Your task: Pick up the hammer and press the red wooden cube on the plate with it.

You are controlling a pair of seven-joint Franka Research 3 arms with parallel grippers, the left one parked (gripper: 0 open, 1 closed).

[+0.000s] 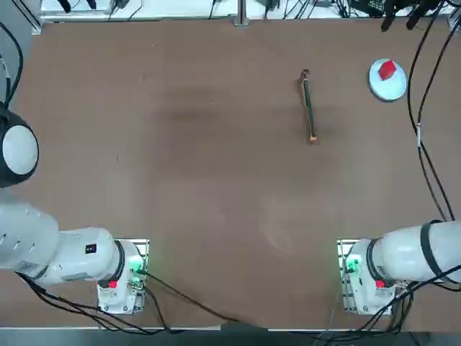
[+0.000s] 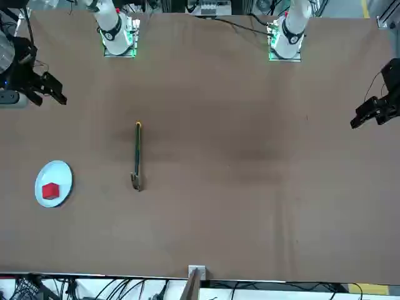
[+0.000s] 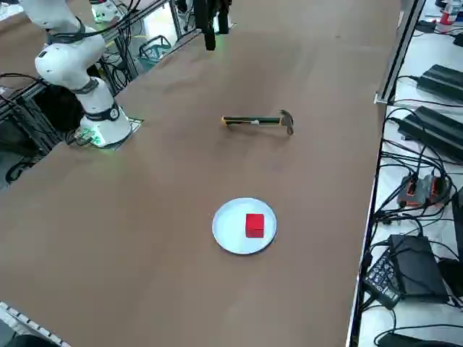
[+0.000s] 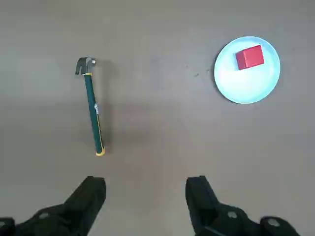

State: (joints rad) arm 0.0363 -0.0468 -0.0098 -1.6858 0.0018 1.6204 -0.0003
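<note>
Broad brown table [image 1: 216,187], bare across most of its surface, wider by far than anything resting on it. Cables and equipment along the far edge and beyond the right side, off the tabletop.

Right gripper [image 4: 146,194] held high above the table, pointing down, fingers [image 4: 91,194] spread wide with nothing between them. Dark and raised in the front view [image 2: 37,84], at the edge of the frame, well clear of the surface.

Hammer [image 4: 92,109] flat on the table, below and ahead of the right gripper, set off toward one finger's side rather than straight under the gap. Green handle with a yellow tip at the end nearer the gripper, small dark metal head at the farther end. In the overhead view [image 1: 308,107], handle running roughly along the line away from the robot, head at the far end. A small pale mark midway along the handle, too small to read.

Plate [image 4: 231,83], round and pale blue-white, ahead of the right gripper on the opposite finger's side, well apart from the hammer. In the overhead view [image 1: 380,88], near the table's far right corner.

Red wooden cube [image 4: 250,57] resting on the plate, off-centre toward the rim farther from the gripper. No lettering or brand legible anywhere.
</note>
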